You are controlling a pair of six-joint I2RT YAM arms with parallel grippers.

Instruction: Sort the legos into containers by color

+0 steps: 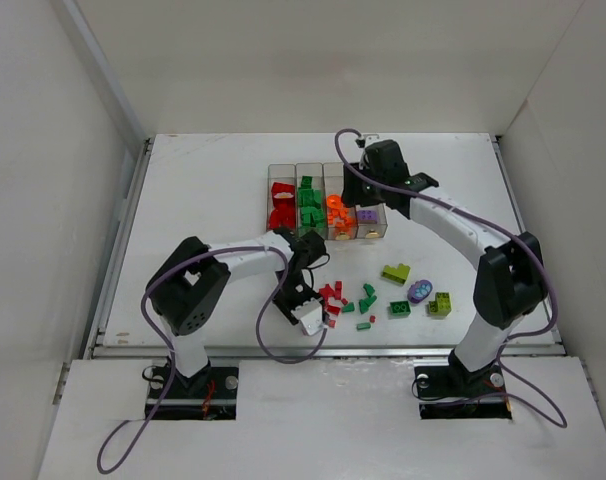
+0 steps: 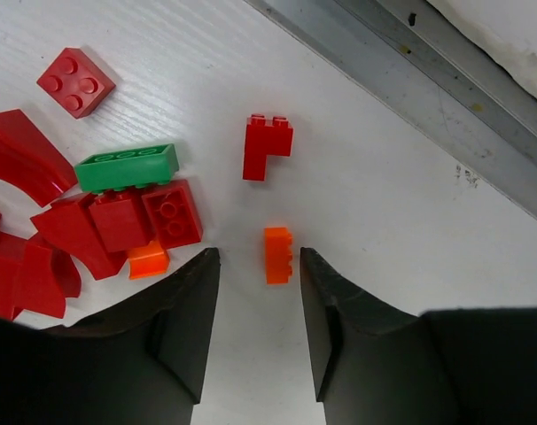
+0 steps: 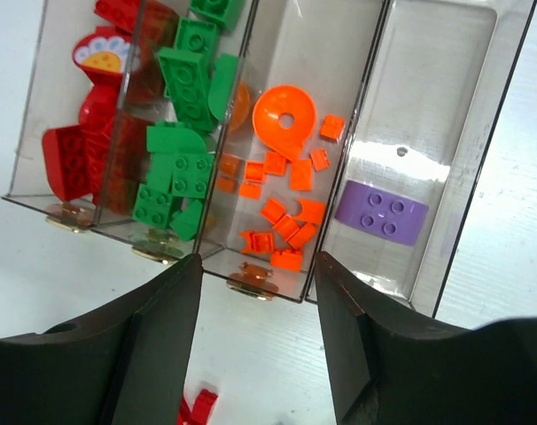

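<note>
Orange plastic, probably hard, light and slick: the small orange brick [image 2: 278, 255] lies on the table, nearer the arms than the containers [image 1: 281, 168] and well apart from them. The left gripper [image 2: 260, 266] straddles it, fingers narrow but not touching. Its flat long sides look best to pinch. The right gripper [image 3: 260, 261] hangs over the containers, fingers apart and empty.

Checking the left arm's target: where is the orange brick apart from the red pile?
In the left wrist view, the orange brick lies between the fingers of the left gripper, just below the red L-shaped brick.

No legible text anywhere
</note>
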